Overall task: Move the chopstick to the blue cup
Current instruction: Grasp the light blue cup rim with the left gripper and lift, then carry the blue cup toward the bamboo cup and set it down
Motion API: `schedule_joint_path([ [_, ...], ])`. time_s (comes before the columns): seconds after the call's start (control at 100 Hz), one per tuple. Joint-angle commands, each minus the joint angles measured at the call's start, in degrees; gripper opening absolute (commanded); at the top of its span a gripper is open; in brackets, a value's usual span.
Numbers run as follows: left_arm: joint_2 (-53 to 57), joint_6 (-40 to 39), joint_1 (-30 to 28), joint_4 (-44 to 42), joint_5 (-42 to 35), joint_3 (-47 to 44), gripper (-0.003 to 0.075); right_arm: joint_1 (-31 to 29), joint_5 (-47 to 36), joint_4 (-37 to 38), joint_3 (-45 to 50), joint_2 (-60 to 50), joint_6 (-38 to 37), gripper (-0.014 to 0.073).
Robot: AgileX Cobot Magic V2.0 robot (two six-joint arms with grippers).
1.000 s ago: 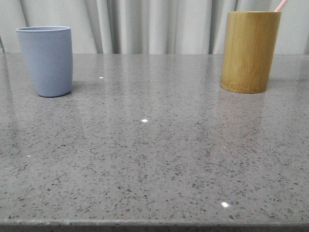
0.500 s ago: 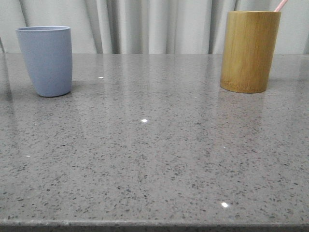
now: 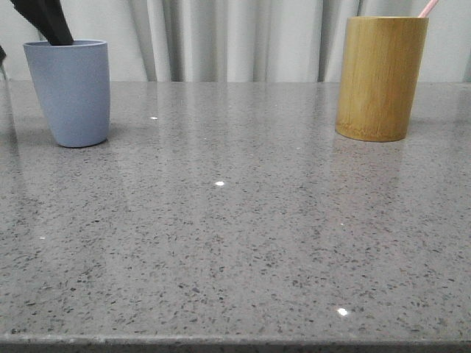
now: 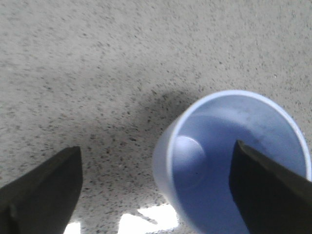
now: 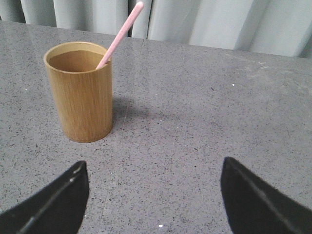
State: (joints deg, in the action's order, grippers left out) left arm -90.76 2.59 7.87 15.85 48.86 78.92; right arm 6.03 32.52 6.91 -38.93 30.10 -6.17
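The blue cup (image 3: pixel 70 92) stands upright at the table's far left, and it shows nothing inside (image 4: pixel 229 156). My left gripper (image 4: pixel 156 195) hangs open right above it. One dark finger (image 4: pixel 268 190) is over the cup's mouth and the other (image 4: pixel 44 195) is over bare table, so the cup's wall lies between them. From the front, one of its fingers (image 3: pixel 45 20) dips to the cup's rim. A single pink chopstick (image 5: pixel 122 31) leans in the bamboo holder (image 5: pixel 80 92); only its tip (image 3: pixel 428 7) shows from the front. My right gripper (image 5: pixel 156 195) is open, a short way from the holder.
The bamboo holder (image 3: pixel 381 77) stands at the far right of the grey speckled table (image 3: pixel 235 220). Pale curtains (image 3: pixel 228 37) hang behind the table's far edge. The table's front edge runs along the bottom of the front view.
My left gripper's finger has come down into the front view above the blue cup, where nothing showed before. The cup, holder and chopstick have not moved.
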Motion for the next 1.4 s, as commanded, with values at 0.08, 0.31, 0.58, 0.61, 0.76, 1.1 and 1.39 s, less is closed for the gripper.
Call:
schedule_joint_path([
  [0.08, 1.52, 0.26, 2.03, 1.67, -4.01, 2.00, 0.0461, -0.32, -4.63, 0.33, -2.10, 0.57, -0.21, 0.0561],
  [0.31, 1.52, 0.26, 2.60, 1.67, -4.39, 2.00, 0.0148, -0.32, -4.63, 0.33, -2.10, 0.57, -0.21, 0.0561],
  [0.58, 1.52, 0.63, 2.73, 1.85, -1.96, 4.22, -0.0019, -0.32, -4.63, 0.33, -2.10, 0.57, -0.21, 0.0561],
  [0.61, 1.52, 0.63, 2.73, 2.25, -0.87, 5.06, -0.0019, -0.32, -4.63, 0.33, -2.10, 0.57, -0.21, 0.0561],
  [0.76, 1.35, 0.76, 4.98, 2.90, 0.04, 9.10, -0.0019, -0.32, -4.63, 0.33, -2.10, 0.57, -0.21, 0.0561],
  [1.1, -8.35, 0.76, 14.80, -1.90, 7.74, 23.77, -0.0019, -0.32, -4.63, 0.33, -2.10, 0.57, -0.21, 0.0561],
  [1.39, -14.91, 0.76, 20.09, -5.60, 8.83, 31.30, -0.0019, -0.32, -4.69, 0.34, -2.10, 0.57, -0.21, 0.0561],
])
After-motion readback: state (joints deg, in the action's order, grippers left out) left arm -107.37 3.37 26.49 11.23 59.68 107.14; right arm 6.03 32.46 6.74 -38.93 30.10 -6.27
